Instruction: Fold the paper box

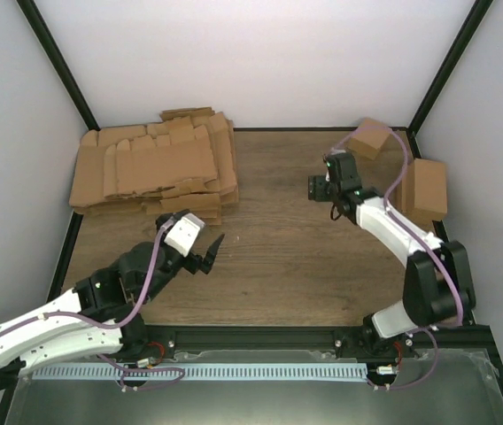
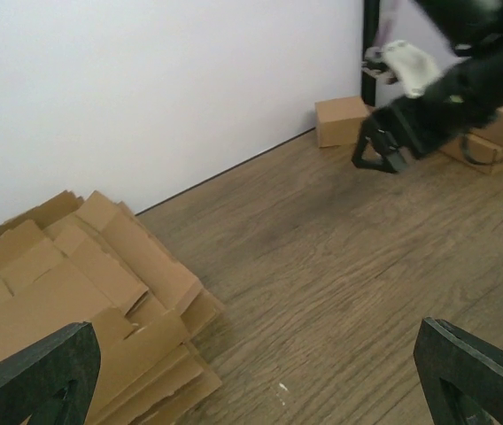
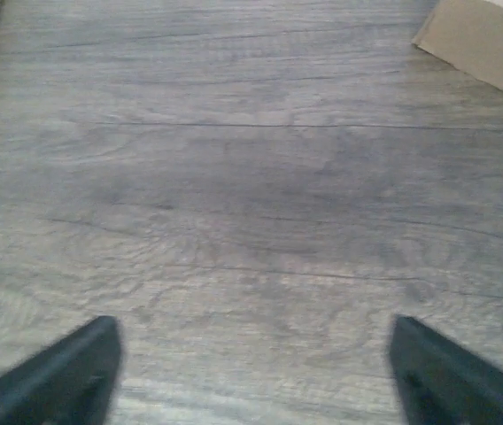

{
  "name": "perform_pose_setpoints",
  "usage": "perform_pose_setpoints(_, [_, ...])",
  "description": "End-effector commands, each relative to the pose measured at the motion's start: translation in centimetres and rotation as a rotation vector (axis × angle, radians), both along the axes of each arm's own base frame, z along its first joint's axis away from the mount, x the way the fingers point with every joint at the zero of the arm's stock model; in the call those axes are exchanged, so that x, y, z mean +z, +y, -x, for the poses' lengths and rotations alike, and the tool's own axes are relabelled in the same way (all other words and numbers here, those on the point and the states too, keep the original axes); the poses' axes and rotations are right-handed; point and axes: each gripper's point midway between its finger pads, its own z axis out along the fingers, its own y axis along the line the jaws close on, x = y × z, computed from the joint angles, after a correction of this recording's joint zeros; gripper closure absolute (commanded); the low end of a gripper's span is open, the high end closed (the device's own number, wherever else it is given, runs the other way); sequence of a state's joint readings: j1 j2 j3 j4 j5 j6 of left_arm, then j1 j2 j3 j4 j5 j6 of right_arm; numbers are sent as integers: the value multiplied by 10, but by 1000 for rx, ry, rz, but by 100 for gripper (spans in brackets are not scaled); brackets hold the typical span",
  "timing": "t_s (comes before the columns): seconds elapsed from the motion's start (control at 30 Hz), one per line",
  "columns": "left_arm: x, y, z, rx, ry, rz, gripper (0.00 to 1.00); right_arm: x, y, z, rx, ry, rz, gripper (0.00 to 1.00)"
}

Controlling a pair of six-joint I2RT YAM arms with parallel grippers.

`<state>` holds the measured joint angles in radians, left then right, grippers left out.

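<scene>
A small, folded brown paper box (image 1: 371,138) sat askew at upper right, just beyond the right gripper (image 1: 321,189), whose jaws were spread and empty. The left gripper (image 1: 207,254), at lower left, also gaped wide.

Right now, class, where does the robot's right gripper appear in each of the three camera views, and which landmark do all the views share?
Top external: the right gripper sits right of centre, above the middle, over the wooden table.
Left wrist: the gripper is at the upper right, above the table.
Right wrist: only its two dark fingers show, in the bottom corners, with nothing between them.
Shared landmark: the wooden table top.
</scene>
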<state>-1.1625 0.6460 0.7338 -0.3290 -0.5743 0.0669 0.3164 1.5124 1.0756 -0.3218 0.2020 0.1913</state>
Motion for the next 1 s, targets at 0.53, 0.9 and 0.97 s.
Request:
perform_pose_setpoints(0.53, [-89, 123, -94, 587, 322, 463, 0, 30, -26, 100, -18, -476, -286, 0])
perform_pose_setpoints(0.9, [-92, 174, -123, 828, 15, 314, 0, 43, -48, 109, 11, -763, -29, 0])
perform_pose_setpoints(0.97, [-100, 184, -131, 868, 4, 293, 0, 35, -48, 98, 61, -721, -15, 0])
